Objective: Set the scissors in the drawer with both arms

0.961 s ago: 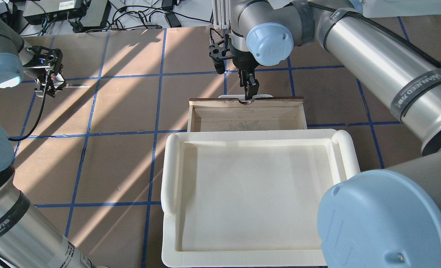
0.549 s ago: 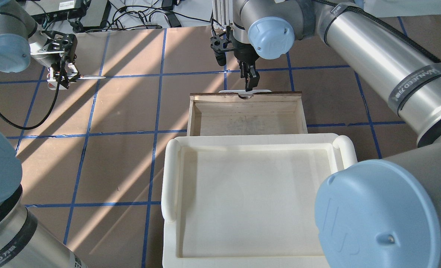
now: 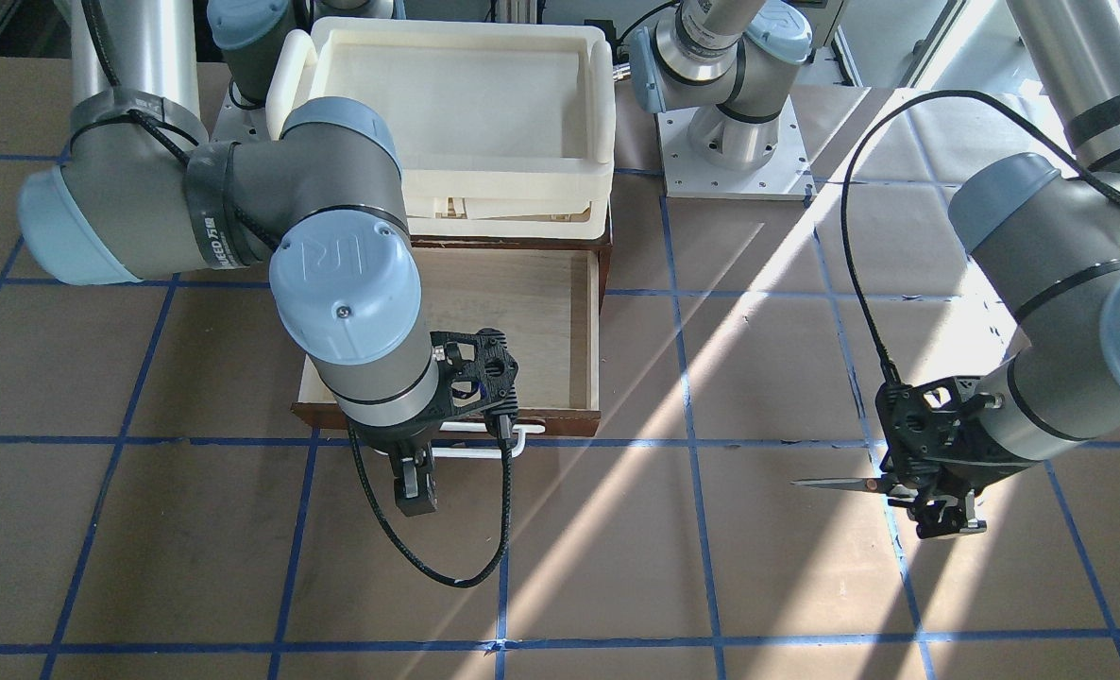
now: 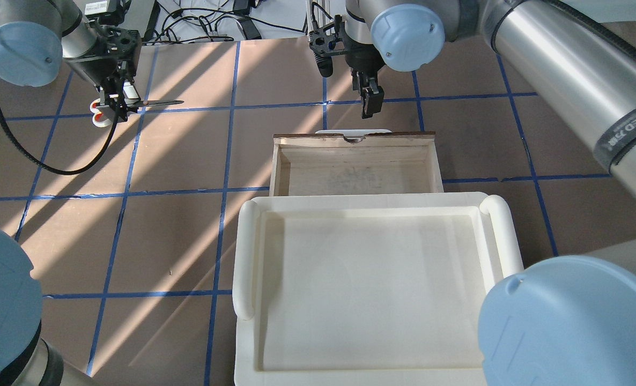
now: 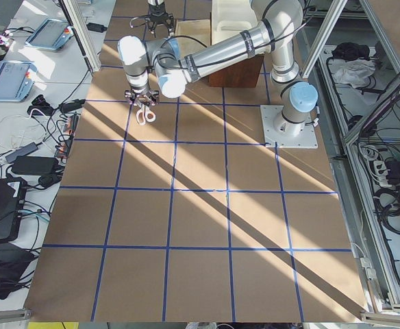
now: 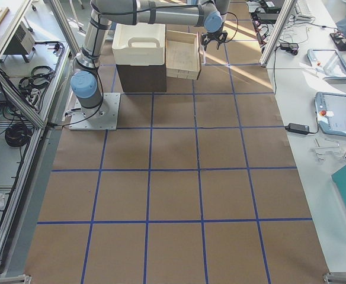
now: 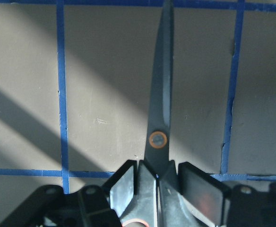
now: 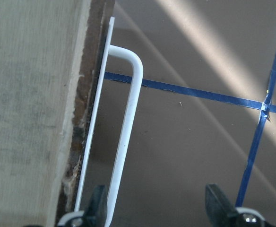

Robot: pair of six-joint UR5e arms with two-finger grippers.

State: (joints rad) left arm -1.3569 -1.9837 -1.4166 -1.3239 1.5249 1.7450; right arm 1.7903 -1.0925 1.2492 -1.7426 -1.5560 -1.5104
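Note:
My left gripper is shut on the scissors and holds them above the table at the far left, blades level and pointing toward the drawer. The left wrist view shows the blades closed, gripped just behind the orange pivot. The orange-lined loops hang below the gripper. The drawer is pulled out, its pale interior bare. My right gripper is open and empty, just beyond the white bar handle. In the right wrist view the handle lies beside one finger, not between the jaws.
A cream plastic tray sits on the cabinet above the drawer. Blue tape lines grid the brown table. Cables and power boxes lie along the far edge. The left arm's black cable curves in a loop beside it.
My right gripper has come off the drawer handle and moved up and away beyond it. My left gripper has carried the scissors up and to the right. The drawer stands slightly farther out.

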